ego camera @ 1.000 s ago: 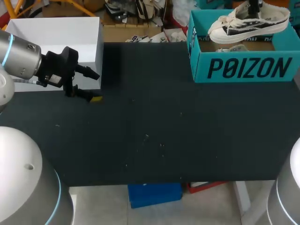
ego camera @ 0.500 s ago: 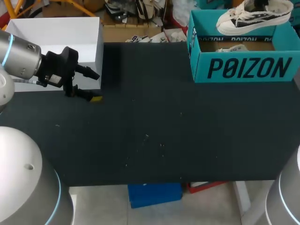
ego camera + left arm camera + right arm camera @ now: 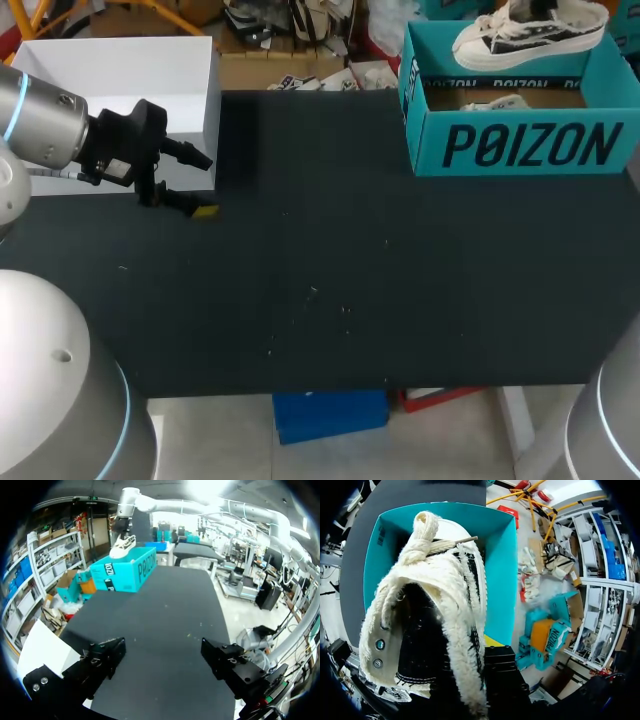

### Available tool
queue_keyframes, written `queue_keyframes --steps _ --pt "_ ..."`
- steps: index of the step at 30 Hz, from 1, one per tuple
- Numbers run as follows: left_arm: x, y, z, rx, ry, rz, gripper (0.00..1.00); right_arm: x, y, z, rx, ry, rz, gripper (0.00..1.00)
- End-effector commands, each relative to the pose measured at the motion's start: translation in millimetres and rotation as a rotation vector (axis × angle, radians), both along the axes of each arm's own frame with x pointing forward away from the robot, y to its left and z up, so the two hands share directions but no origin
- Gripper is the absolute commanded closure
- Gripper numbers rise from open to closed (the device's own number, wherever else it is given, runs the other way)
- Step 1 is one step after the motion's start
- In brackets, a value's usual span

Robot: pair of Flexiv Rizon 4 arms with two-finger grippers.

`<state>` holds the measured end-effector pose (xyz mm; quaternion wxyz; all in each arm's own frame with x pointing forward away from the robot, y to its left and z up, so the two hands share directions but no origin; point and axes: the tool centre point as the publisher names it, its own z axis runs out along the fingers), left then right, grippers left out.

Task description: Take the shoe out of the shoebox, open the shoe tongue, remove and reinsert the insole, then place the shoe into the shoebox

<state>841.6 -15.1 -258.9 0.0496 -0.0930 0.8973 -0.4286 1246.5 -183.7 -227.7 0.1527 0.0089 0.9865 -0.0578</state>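
**Position of the workpiece.** The sneaker [image 3: 530, 28] hangs in the air over the far side of the teal shoebox [image 3: 520, 145], clear of its rim. Its long axis runs along the box's long side. The toe points toward the middle of the table [image 3: 330, 260] and the heel toward the right edge. Treat the put-back step as nearly complete. The sneaker has yet to be set down in the shoebox.

**Right gripper [image 3: 472, 650].** It grips the sneaker from above at the collar. One dark finger lies against the outside of the frayed side wall. The other is hidden inside the opening, so you cannot read the gap directly. Since the sneaker hangs free, judge the fingers closed on its wall.

**Left gripper [image 3: 198, 184].** It sits at the table's left edge beside a white box [image 3: 120, 70], well apart from the sneaker. Its fingers stand wide apart and hold nothing.

**Coming move.** The bare table surface lies toward the toe, between the two arms. Expect the right arm to lower the sneaker into the shoebox.
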Motion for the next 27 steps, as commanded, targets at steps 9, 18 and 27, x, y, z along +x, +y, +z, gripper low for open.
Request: queue_keyframes --steps 9,18,27 --pt "-0.4 0 0 0.004 0.002 0.000 0.00 20.3 12 -28 0.016 0.068 -0.047 1.00" --pt "-0.4 0 0 0.004 0.002 0.000 0.00 22.4 16 -48 0.032 0.085 -0.069 1.00" --pt "-0.4 0 0 0.004 0.002 0.000 0.00 26.7 21 -72 0.052 0.093 -0.082 1.00"
